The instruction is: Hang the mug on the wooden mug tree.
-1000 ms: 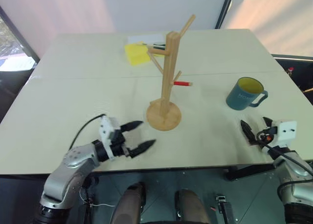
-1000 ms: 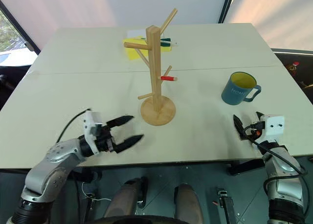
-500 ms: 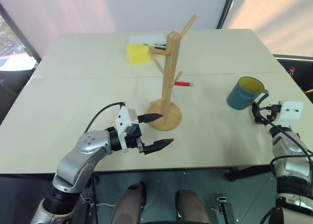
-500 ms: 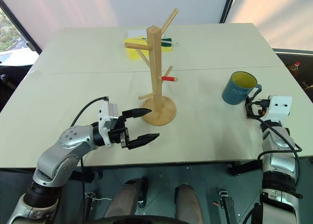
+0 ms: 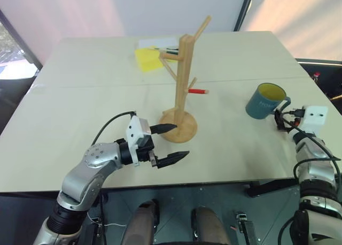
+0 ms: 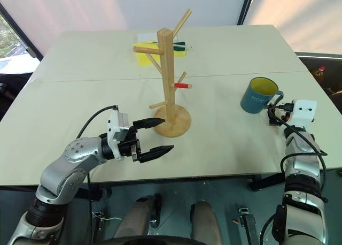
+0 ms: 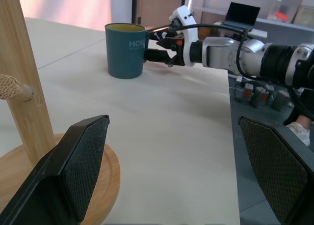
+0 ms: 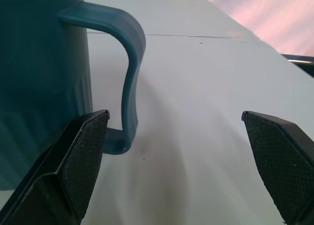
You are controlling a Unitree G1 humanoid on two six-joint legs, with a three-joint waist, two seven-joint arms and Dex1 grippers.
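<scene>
**Right end effector reaches the mug handle**

The right end effector (image 6: pixel 273 112) has advanced to the mug (image 6: pixel 258 95) on the tabletop (image 6: pixel 224 143), wide, handle at one finger. The left end effector (image 6: pixel 154 135), wide, has risen beside the tree (image 6: pixel 170 79). A grasp looks next.

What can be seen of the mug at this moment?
The mug is teal-blue and looks ceramic, with a yellow inside, a loop handle and pale lettering on its side. It stands upright on the table, to the right of the wooden mug tree and well apart from it. The open right gripper sits at its handle side, one finger near the handle's lower end; no grip shows.
</scene>
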